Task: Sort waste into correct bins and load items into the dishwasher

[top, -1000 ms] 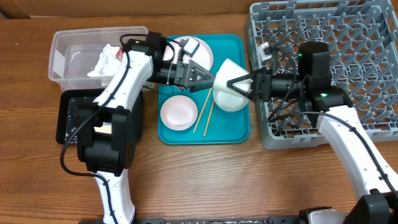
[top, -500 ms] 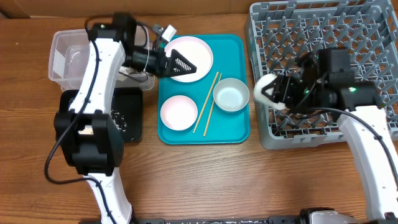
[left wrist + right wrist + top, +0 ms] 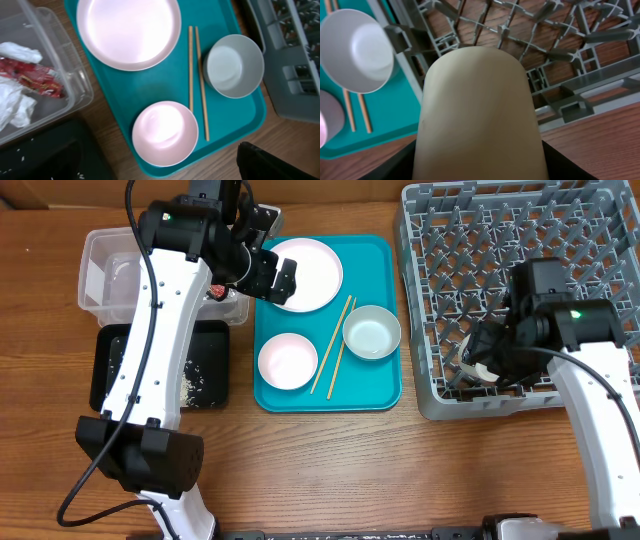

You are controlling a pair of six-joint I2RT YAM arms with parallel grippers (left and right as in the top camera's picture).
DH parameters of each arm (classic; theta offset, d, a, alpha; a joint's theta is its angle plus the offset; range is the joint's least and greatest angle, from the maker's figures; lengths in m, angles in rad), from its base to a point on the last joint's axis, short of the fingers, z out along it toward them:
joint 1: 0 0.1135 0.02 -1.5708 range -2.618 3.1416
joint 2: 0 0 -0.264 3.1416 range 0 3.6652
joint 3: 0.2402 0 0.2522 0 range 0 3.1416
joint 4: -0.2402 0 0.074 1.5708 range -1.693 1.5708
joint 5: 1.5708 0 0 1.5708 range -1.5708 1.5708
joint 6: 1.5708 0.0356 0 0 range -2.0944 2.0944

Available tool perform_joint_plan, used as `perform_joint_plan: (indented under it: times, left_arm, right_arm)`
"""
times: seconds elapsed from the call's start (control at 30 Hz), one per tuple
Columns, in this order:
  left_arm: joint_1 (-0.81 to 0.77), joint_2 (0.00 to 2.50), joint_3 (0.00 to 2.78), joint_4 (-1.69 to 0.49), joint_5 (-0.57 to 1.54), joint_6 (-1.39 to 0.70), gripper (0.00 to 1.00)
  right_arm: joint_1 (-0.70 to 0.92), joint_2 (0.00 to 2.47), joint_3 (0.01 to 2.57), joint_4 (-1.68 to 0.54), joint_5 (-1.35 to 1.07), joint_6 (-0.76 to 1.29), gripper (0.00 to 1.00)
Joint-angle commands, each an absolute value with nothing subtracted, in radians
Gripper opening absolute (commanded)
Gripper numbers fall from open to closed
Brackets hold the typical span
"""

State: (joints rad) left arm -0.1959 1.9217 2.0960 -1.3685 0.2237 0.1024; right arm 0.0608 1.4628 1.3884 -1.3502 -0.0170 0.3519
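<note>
The grey dish rack point(image 3: 580, 250) fills the far right. The right gripper point(image 3: 487, 365) hangs over its near left corner, its fingers pinching the small cream cup point(image 3: 480, 125). The cup looks light, stiff and smooth, so likely slippery; a hold across its sides suits it. Left of the rack, the teal tray point(image 3: 370, 388) carries the plate point(image 3: 315, 270) at its far end, with a pink bowl point(image 3: 288, 361) and a pale grey bowl point(image 3: 372, 332) nearer. The chopsticks point(image 3: 333, 345) lie between the bowls. Plate and bowls seem hard and breakable and are best taken by the rim. At far left the clear tub point(image 3: 100, 270) holds a red wrapper point(image 3: 32, 77) and a napkin point(image 3: 15, 107). The black tray point(image 3: 110, 375), nearer than the tub, carries rice point(image 3: 188, 388). The left gripper point(image 3: 272, 275) hovers at the plate's left edge, seemingly spread and empty, and both fingers show in the wrist view. The cup blocks what lies under it, so contact with the rack is unclear.
</note>
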Motion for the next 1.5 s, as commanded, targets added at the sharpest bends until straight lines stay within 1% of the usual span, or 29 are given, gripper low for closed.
perform_joint_plan:
  times: [0.0, 0.33, 0.4, 0.43, 0.57, 0.63, 0.7, 0.77, 1.17, 1.27, 1.33, 1.47]
  left_arm:
    - [-0.203, 1.921, 2.104, -1.364, 0.149, 0.062, 0.99]
    - [-0.204, 1.921, 2.104, -1.371, 0.145, 0.063, 1.0]
    - [-0.204, 1.921, 2.104, -1.372, 0.128, 0.063, 1.0]
    - [-0.204, 1.921, 2.104, -1.375, 0.119, 0.063, 1.0]
    - [-0.204, 1.922, 2.104, -1.384, 0.105, 0.063, 1.0]
    - [-0.204, 1.922, 2.104, -1.383, 0.101, 0.063, 1.0]
    - [-0.204, 1.922, 2.104, -1.383, 0.101, 0.063, 1.0]
    - [-0.204, 1.922, 2.104, -1.384, 0.101, 0.063, 1.0]
    - [-0.204, 1.922, 2.104, -1.383, 0.101, 0.063, 1.0]
    - [-0.204, 1.922, 2.104, -1.377, 0.101, 0.063, 1.0]
    - [-0.204, 1.921, 2.104, -1.376, 0.109, 0.054, 1.0]
    - [-0.204, 1.921, 2.104, -1.39, 0.134, 0.005, 1.0]
  right_arm:
    - [0.075, 1.501, 1.409, -1.346, 0.022, 0.353, 0.52]
    - [0.134, 1.623, 1.409, -1.346, 0.025, 0.336, 0.53]
    - [0.135, 1.643, 1.409, -1.354, 0.025, 0.333, 0.54]
    - [0.135, 1.647, 1.409, -1.358, 0.025, 0.333, 0.56]
    - [0.135, 1.652, 1.409, -1.358, 0.025, 0.32, 0.58]
    - [0.135, 1.652, 1.409, -1.357, 0.025, 0.306, 0.67]
    - [0.135, 1.652, 1.409, -1.358, 0.025, 0.307, 0.82]
    - [0.134, 1.652, 1.409, -1.354, 0.025, 0.307, 0.86]
    - [0.134, 1.652, 1.43, -1.32, 0.024, 0.29, 0.86]
    - [0.136, 1.651, 1.49, -1.341, 0.02, 0.287, 0.84]
    - [0.136, 1.651, 1.541, -1.349, 0.002, 0.287, 0.8]
    - [0.142, 1.651, 1.631, -1.329, -0.104, 0.288, 0.75]
